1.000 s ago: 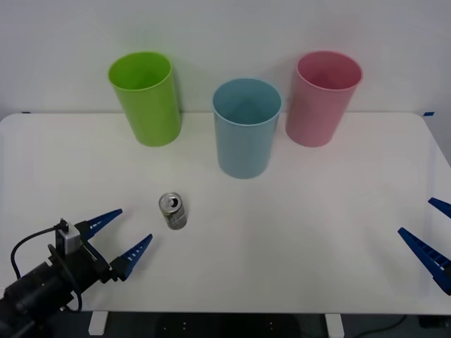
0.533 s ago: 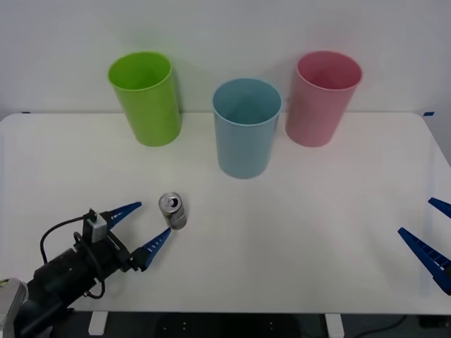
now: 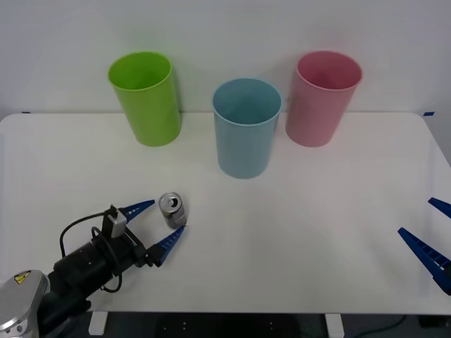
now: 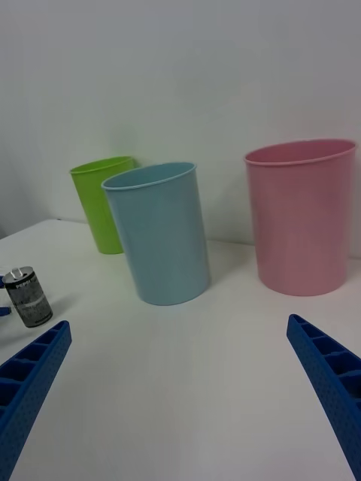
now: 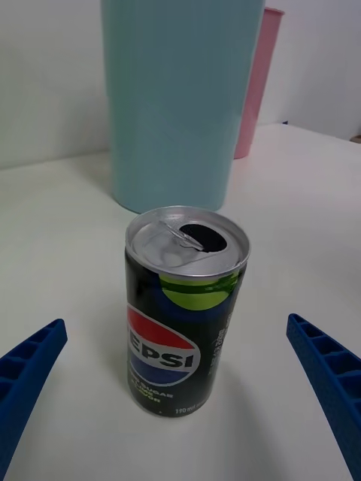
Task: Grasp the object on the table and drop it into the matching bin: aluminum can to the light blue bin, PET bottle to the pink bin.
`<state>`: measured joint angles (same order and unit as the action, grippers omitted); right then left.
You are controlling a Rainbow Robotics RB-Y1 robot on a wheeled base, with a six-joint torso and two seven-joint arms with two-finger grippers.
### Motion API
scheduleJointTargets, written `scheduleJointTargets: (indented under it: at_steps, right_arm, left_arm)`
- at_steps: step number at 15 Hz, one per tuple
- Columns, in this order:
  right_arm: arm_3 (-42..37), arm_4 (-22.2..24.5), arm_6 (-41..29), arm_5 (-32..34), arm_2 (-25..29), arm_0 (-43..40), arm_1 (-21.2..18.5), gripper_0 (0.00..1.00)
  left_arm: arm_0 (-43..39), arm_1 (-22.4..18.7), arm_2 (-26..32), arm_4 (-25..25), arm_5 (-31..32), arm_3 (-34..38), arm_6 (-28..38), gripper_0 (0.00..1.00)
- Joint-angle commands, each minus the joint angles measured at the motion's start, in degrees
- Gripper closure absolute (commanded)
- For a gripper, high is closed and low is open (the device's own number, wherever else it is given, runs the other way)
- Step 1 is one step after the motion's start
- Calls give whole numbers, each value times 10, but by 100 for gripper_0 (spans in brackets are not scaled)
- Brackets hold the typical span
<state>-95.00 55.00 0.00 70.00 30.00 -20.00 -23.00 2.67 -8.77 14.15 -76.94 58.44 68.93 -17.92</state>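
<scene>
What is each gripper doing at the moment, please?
Left gripper: open, fingers on either side of the Pepsi can, not gripping.
Right gripper: open, holding nothing.

A bare lab-like test space: white table against blank white wall.

A small aluminum can stands upright on the white worktop, toward its left front. Its silver top is opened, with the pull-tab visible; the body is black with a Pepsi logo and a green patch. Behind it, near the worktop's middle, stands the tall light blue bin, upright and open-mouthed, tapering to its base. The pink bin, same shape, stands upright just to the right and slightly farther back.
</scene>
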Motion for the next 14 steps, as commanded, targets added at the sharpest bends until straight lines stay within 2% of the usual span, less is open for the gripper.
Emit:
scheduleJointTargets:
  at_steps: [1, 5, 14]
  right_arm:
    - [0, 0, 0, 0, 0, 0, 0, 0]
    - [0, 0, 0, 0, 0, 0, 0, 0]
    - [0, 0, 0, 0, 0, 0, 0, 0]
  left_arm:
    - [20, 0, -2, -1, 0, -22, -11, 0]
    - [49, 0, -5, -2, 0, -57, -23, 0]
    - [58, 12, -10, -16, -17, -62, -31, 0]
